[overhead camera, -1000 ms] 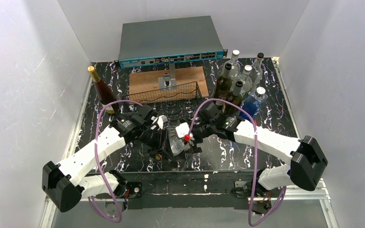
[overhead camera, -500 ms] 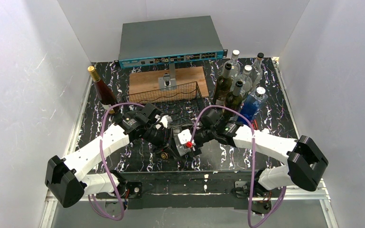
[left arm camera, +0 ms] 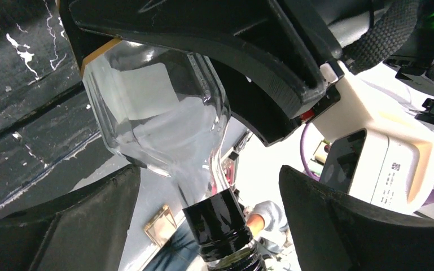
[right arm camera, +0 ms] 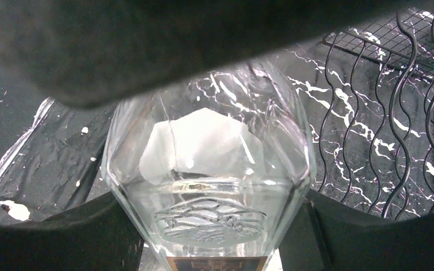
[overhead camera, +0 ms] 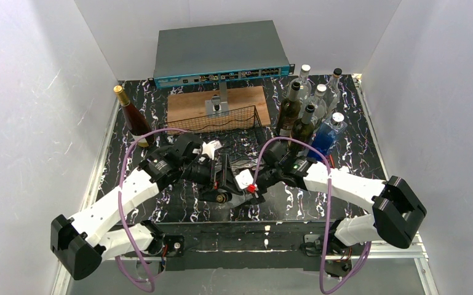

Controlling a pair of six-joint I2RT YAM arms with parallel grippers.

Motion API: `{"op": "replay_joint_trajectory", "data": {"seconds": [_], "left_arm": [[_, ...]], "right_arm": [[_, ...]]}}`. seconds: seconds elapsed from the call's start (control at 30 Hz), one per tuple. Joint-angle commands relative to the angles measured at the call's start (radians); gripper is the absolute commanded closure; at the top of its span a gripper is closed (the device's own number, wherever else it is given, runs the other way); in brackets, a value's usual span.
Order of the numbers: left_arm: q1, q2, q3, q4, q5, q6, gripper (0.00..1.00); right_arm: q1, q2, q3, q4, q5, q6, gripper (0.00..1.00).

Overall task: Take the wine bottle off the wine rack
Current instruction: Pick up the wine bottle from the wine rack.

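Observation:
The wine bottle (overhead camera: 232, 188) is clear glass with a black cap. It lies tilted above the table, in front of the black wire wine rack (overhead camera: 218, 120). My right gripper (overhead camera: 249, 187) is shut on the bottle's wide body (right arm camera: 209, 164), with a pad pressed on each side. My left gripper (overhead camera: 220, 183) stands open around the bottle's neck (left arm camera: 217, 214), with clear gaps on both sides. The rack's wavy wires (right arm camera: 398, 113) show to the right of the bottle in the right wrist view.
Several upright bottles (overhead camera: 310, 110) crowd the back right. A dark bottle with a gold cap (overhead camera: 132, 117) stands at the back left. A wooden board (overhead camera: 187, 101) lies behind the rack, and a grey network switch (overhead camera: 221, 52) sits against the back wall.
My left gripper has opened off the bottle's neck. My right gripper has closed onto the bottle's body. The right gripper has shifted slightly toward the near edge.

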Motion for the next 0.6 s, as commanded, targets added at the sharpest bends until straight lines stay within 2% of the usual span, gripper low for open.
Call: {"op": "replay_joint_trajectory", "data": {"seconds": [0.0, 0.17, 0.33, 0.4, 0.57], "left_arm": [[0.002, -0.087, -0.03, 0.178, -0.034, 0.016, 0.05], [0.002, -0.246, -0.122, 0.325, -0.156, 0.084, 0.02], [0.002, -0.399, -0.277, 0.657, -0.239, 0.133, 0.02], [0.003, -0.42, -0.276, 0.676, -0.265, 0.199, 0.02], [0.002, -0.484, -0.269, 0.681, -0.239, 0.475, 0.02]], "right_arm": [[-0.012, -0.013, 0.002, -0.006, -0.094, 0.026, 0.85], [-0.057, -0.022, -0.005, -0.007, -0.141, 0.045, 0.86], [-0.071, -0.01, -0.013, -0.007, -0.151, 0.044, 0.86], [-0.079, -0.005, -0.015, -0.009, -0.155, 0.047, 0.86], [-0.111, -0.004, -0.016, -0.009, -0.183, 0.061, 0.86]]}}
